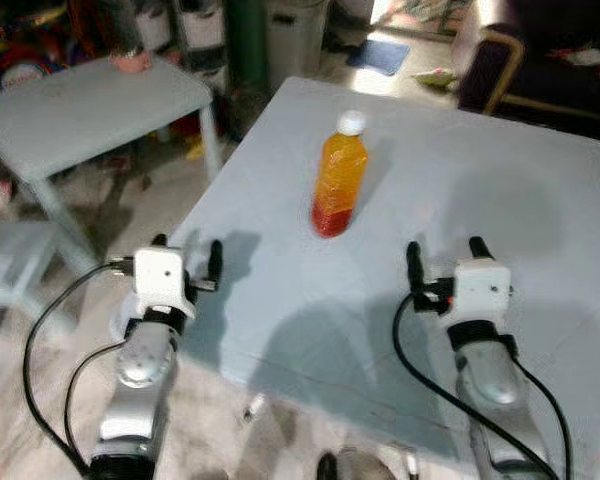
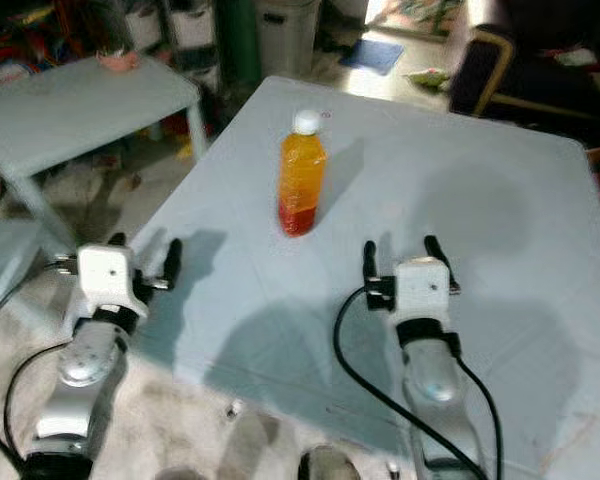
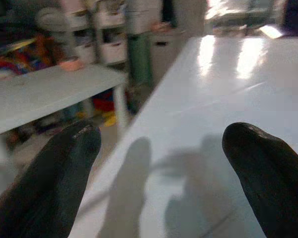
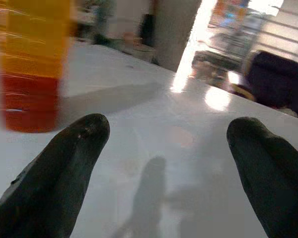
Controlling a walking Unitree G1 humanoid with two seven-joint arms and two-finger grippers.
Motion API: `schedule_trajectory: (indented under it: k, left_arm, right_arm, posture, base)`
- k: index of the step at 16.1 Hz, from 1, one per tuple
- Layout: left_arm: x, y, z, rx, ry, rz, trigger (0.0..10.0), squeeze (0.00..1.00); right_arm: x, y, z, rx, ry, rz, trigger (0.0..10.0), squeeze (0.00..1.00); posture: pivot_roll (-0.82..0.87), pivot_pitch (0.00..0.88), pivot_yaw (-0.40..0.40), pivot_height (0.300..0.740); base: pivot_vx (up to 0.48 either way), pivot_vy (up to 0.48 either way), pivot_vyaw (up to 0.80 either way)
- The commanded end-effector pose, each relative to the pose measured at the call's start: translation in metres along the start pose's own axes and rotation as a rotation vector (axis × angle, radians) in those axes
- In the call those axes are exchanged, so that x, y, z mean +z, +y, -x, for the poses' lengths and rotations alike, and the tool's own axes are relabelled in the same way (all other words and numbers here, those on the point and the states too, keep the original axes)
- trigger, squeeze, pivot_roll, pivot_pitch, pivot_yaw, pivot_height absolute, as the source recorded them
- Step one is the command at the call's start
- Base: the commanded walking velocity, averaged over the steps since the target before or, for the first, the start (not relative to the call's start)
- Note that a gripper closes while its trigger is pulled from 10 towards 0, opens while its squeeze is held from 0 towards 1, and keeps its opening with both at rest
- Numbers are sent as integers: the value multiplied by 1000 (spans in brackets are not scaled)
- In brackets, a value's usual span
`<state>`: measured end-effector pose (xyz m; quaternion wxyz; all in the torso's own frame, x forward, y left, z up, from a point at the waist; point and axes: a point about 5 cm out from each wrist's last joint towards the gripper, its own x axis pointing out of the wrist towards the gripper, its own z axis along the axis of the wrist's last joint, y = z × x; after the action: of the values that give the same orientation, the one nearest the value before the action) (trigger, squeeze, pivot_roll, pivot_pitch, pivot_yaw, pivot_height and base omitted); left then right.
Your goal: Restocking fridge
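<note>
While both grippers gape, bottle [image 1: 339,177] stands (upright).

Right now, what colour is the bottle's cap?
White; the cap shows best in the left eye view.

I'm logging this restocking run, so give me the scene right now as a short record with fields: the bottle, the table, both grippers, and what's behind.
bottle: orange drink bottle with a white cap, upright, darker red toward its base
surface: pale blue table, bottle standing near its middle
left gripper: left gripper open, over the table's left edge, holding nothing
right gripper: right gripper open, above the table, nearer than the bottle and to its right, apart from it
background: second smaller table to the left with a pink bowl on it
</note>
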<state>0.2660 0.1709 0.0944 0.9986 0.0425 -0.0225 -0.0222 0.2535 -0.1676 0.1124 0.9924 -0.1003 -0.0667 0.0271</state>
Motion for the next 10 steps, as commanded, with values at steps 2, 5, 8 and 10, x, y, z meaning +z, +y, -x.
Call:
schedule_trajectory:
  k: [2,5,8,10]
  left_arm:
    - [3,4,3,5,-5,-12,10000,0]
    - [4,5,6,10,-3,-23,10000,0]
    - [5,6,9,8,2,-33,10000,0]
    - [7,7,10,10,0,-40,10000,0]
  right_arm:
    - [21,-1,-20,53,-94,2,10000,0]
    - [35,-8,-39,94,-151,16,10000,0]
    - [54,-19,-62,122,-215,36,10000,0]
    - [62,-20,-70,162,-244,38,10000,0]
  posture:
    - [26,110,-17,740]
    - [39,120,-15,740]
    - [65,136,-5,740]
    - [72,141,-3,740]
  base:
    - [0,0,0]
    - [0,0,0]
    - [0,0,0]
    - [0,0,0]
